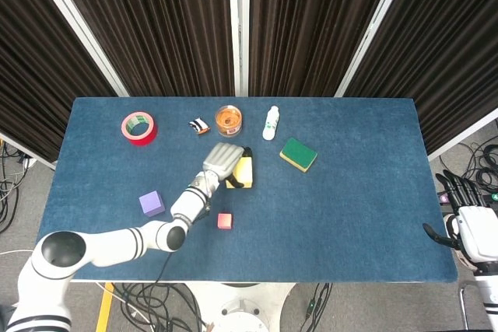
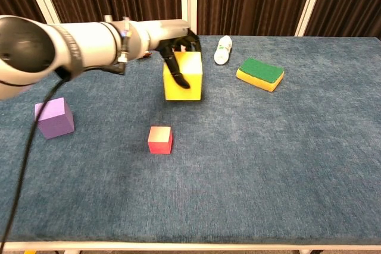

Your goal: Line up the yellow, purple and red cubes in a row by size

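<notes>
My left hand [image 1: 222,162] [image 2: 172,43] grips the large yellow cube [image 1: 243,172] [image 2: 185,77] from the left, near the table's middle. The cube looks lifted slightly off the cloth. The small red cube [image 1: 225,221] [image 2: 160,140] lies in front of it, nearer the front edge. The medium purple cube [image 1: 151,203] [image 2: 54,117] sits at the left. My right hand [image 1: 465,221] hangs off the table's right edge, holding nothing, fingers apart.
A green and yellow sponge [image 1: 298,154] [image 2: 260,74] lies right of the yellow cube. A white bottle [image 1: 270,123] [image 2: 222,49], an orange jar [image 1: 228,120], a small packet [image 1: 200,125] and a red tape roll [image 1: 138,127] stand along the back.
</notes>
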Controlling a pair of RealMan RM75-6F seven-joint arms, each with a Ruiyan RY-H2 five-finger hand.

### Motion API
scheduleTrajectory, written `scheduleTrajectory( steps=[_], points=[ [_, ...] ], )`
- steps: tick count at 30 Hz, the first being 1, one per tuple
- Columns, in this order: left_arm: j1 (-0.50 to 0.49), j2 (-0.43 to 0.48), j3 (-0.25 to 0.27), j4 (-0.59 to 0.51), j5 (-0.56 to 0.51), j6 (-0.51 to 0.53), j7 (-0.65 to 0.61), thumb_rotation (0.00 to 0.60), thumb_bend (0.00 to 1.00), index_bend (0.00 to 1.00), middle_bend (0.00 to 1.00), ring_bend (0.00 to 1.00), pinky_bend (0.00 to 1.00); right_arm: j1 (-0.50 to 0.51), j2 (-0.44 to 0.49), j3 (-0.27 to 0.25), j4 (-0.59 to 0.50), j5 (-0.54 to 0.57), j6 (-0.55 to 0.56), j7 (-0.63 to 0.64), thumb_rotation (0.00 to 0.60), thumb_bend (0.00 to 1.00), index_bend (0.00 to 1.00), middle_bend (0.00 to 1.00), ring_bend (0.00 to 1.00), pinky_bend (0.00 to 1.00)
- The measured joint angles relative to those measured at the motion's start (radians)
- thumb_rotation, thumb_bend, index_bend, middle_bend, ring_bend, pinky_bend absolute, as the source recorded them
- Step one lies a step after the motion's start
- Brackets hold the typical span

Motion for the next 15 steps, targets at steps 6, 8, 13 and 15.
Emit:
scheduleTrajectory(
  steps=[6, 8, 13, 15],
  points=[
    [-0.048, -0.052, -0.008, 0.069, -0.026, -0.011, 0.042, 0.6, 0.15, 0.44, 0.45, 0.39, 0.55, -0.009, 0.005, 0.0, 0.003, 0.009, 0.006, 0.009, 0.6, 0.13, 0.0, 0.02, 0.0, 0.0],
    [-0.06, -0.067, -0.007, 0.089, -0.037, -0.019, 0.054, 0.6, 0.14, 0.4, 0.41, 0.35, 0.52, -0.013, 0.006, -0.001, 0.006, 0.011, 0.009, 0.013, 0.6, 0.13, 0.0, 0.02, 0.0, 0.0],
    [-0.067, -0.077, -0.004, 0.09, -0.07, -0.022, 0.072, 0.6, 0.13, 0.23, 0.21, 0.17, 0.39, -0.018, 0.007, -0.002, 0.012, 0.013, 0.013, 0.021, 0.6, 0.13, 0.0, 0.02, 0.0, 0.0],
    [-0.064, -0.073, -0.005, 0.075, -0.071, -0.013, 0.073, 0.6, 0.13, 0.19, 0.18, 0.14, 0.35, -0.019, 0.008, -0.002, 0.014, 0.011, 0.014, 0.023, 0.6, 0.13, 0.0, 0.02, 0.0, 0.0]
  ],
)
